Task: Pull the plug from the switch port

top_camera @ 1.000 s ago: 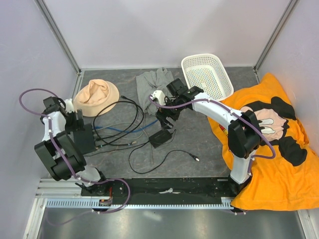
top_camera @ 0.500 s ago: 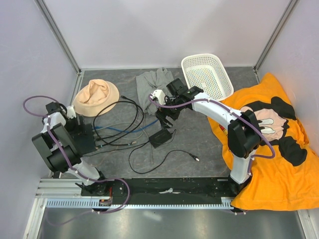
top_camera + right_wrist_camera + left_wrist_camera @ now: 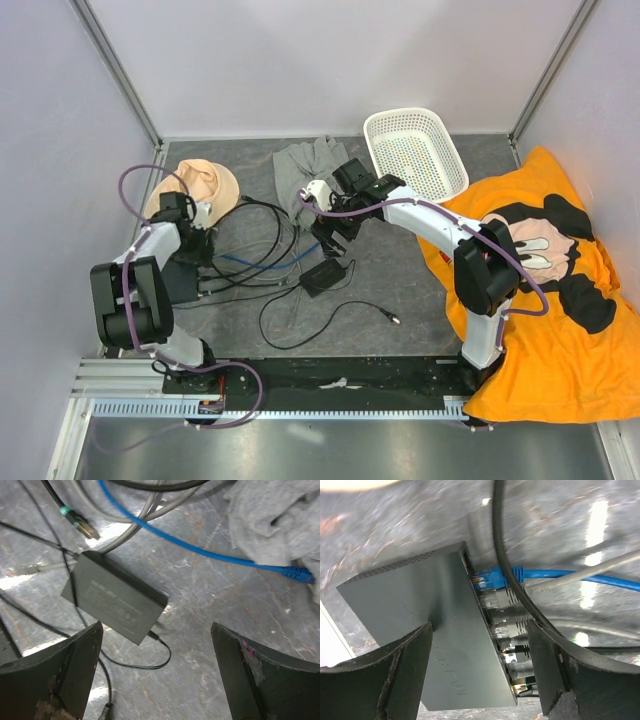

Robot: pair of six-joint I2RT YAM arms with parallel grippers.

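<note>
- The step in hand is the line-up on the plug. Nothing is gripped yet, and the plug is not out.
- The left gripper [image 3: 477, 627] has its jaws well apart, one finger on each side of the cabled edge of the switch [image 3: 420, 595]. I cannot tell from the wrist view whether either finger touches the box.
- The switch lies flat on the table [image 3: 215, 605] at the left, close to the left arm. The switch port [image 3: 470, 577] is at the far end of a row along the side facing the cables.
- A blue plug [image 3: 490, 577] is seated in that port, with grey plugs [image 3: 502, 599] in the ports next to it. Blue is probably the one to pull, though the pictures do not settle which.
- A black cable [image 3: 502, 540] crosses right over the blue plug and may get in the fingers' way.
- The right gripper [image 3: 156, 627] is spread wide and holds nothing. It hangs over the power brick [image 3: 117, 600], well apart from the switch, with a grey cloth [image 3: 280, 515] beside it.
- For the next move, the left gripper likely needs to shift off the box toward the cables so its pads close on the plug's body alone.
- It would then draw straight back along the line of the port. The box looks light and might slide with the pull, so the right gripper may have to pin it down.
</note>
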